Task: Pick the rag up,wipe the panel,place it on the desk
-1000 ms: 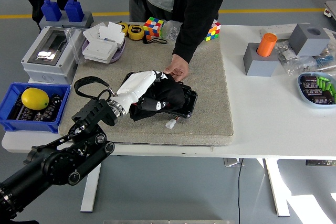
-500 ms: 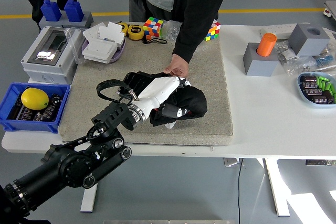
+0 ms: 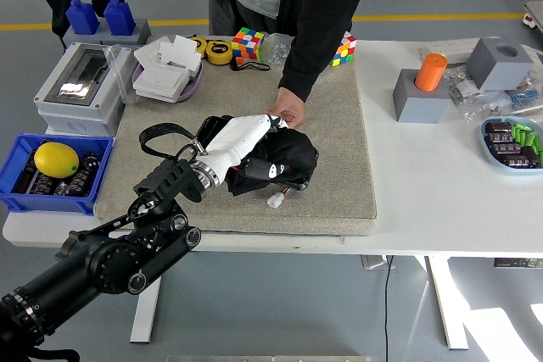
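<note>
While the left hand (image 3: 242, 137) holds the black rag (image 3: 280, 161), its white fingers draped over and gripping the cloth, the rag lies bunched on top of the panel (image 3: 288, 182), which is mostly hidden beneath it. A person's hand (image 3: 287, 112) touches the far edge of the bundle, apparently steadying it. Wiping looks to be under way; setting the rag down on the desk is not yet done. All this sits on a beige mat (image 3: 339, 125) over the white table (image 3: 441, 184). Left: grey box (image 3: 75, 86), blue bin (image 3: 51, 175) with a lemon (image 3: 57, 159). Grey floor, yellow line beyond.
</note>
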Tool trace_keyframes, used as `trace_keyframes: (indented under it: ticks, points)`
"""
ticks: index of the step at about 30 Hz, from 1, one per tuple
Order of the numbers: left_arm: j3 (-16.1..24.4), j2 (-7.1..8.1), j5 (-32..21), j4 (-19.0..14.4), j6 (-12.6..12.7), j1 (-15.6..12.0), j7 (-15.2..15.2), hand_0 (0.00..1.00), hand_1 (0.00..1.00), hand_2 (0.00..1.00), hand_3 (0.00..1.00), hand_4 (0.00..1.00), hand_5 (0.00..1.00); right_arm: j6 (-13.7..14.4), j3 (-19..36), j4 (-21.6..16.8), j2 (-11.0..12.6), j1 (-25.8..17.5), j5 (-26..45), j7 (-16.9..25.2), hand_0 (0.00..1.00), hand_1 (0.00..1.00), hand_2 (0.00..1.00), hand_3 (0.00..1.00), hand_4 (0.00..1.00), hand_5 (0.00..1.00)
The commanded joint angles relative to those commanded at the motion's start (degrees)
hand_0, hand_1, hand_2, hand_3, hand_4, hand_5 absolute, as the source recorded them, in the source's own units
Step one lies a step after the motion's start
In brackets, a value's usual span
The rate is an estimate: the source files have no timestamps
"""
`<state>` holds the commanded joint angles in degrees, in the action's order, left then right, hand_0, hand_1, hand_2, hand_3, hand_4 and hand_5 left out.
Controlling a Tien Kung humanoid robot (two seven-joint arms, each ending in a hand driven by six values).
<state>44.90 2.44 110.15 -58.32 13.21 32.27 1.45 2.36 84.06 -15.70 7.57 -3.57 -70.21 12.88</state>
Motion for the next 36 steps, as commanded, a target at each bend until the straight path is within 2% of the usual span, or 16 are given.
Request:
trace_keyframes:
  ticks: [5,24,31,36]
  points:
    - [2.5,0.61,0.4,1.7,0.1,0.1,-0.4,0.24,0.334,0.428,0.556,0.72,0.002,0.0,-0.1,0.0,0.0,0.0,0.1,0.0,0.59,0.596,0.522,0.524,0.87,0.338]
    - [18.3,3.22,3.8,9.3,1.5,-1.1,-2.6,0.239,0.331,0.428,0.555,0.718,0.002,-0.1,0.2,-0.1,-0.2,-0.2,-0.2,0.0,0.59,0.597,0.522,0.524,0.869,0.335]
    - [18.4,3.56,3.6,9.2,1.6,-1.6,-2.6,0.239,0.331,0.428,0.555,0.718,0.002,-0.1,0.4,-0.1,-0.2,-0.3,-0.2,0.0,0.59,0.596,0.522,0.524,0.871,0.335]
    - [16.1,3.57,2.7,6.7,1.5,-2.1,-2.4,0.239,0.331,0.428,0.555,0.718,0.002,-0.1,0.4,-0.1,-0.1,-0.3,-0.3,0.0,0.59,0.596,0.522,0.523,0.871,0.335]
